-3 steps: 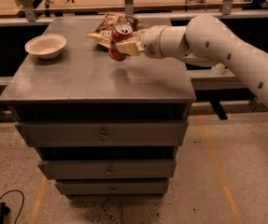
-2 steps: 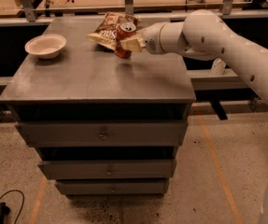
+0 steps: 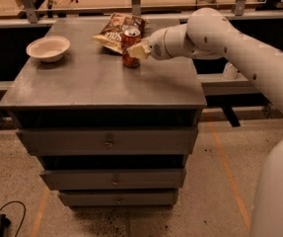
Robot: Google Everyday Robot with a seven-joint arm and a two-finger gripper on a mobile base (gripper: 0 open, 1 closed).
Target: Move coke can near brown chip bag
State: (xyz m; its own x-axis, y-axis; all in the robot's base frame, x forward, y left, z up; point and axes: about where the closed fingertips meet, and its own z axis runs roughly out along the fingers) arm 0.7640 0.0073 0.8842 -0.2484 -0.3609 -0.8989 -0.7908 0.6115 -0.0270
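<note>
Camera view: the gripper (image 3: 134,50) is over the rear centre of the grey cabinet top (image 3: 101,80), at the end of a white arm (image 3: 229,38) that reaches in from the right. Its pale fingers (image 3: 140,50) are opening around the upper half of the coke can (image 3: 129,59). The can is upright, with its base on or just above the cabinet top and its silver lid facing up. The brown chip bag (image 3: 113,29) lies flat directly behind the can and to its left. The can's top edge overlaps the bag in this view, so whether the two touch cannot be told. A white bowl (image 3: 47,56) sits near the left rear corner, well apart from the can. Below the top, three closed drawers (image 3: 109,141) face the camera.
</note>
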